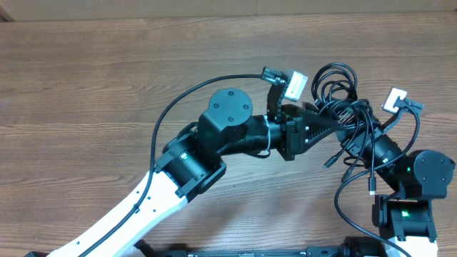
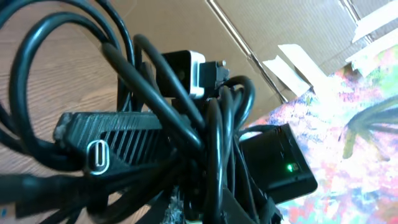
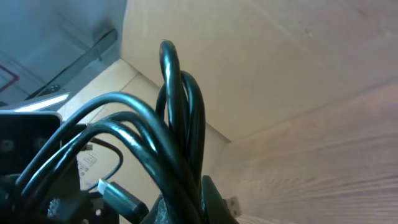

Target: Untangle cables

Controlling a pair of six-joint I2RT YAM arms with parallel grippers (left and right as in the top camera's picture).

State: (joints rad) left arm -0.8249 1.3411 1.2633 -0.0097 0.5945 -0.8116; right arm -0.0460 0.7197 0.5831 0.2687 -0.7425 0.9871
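Note:
The cables [image 1: 335, 86] are a knotted bundle of thin black cords held up over the right side of the wooden table [image 1: 107, 78]. My left gripper [image 1: 341, 120] reaches in from the left and is shut on the bundle. My right gripper [image 1: 359, 134] comes up from below and is shut on it too, close beside the left one. White-cased wrist cameras [image 1: 294, 84] [image 1: 395, 98] stick out at either side. In the left wrist view the cords [image 2: 211, 124] fill the frame above the fingers [image 2: 249, 211]. In the right wrist view cords [image 3: 180, 124] run between the fingers [image 3: 199, 202].
Loose plug ends [image 1: 372, 187] dangle beside the right gripper. The left arm's own thicker wire [image 1: 164, 114] arcs over the table. A cardboard wall [image 1: 214, 7] lines the far edge.

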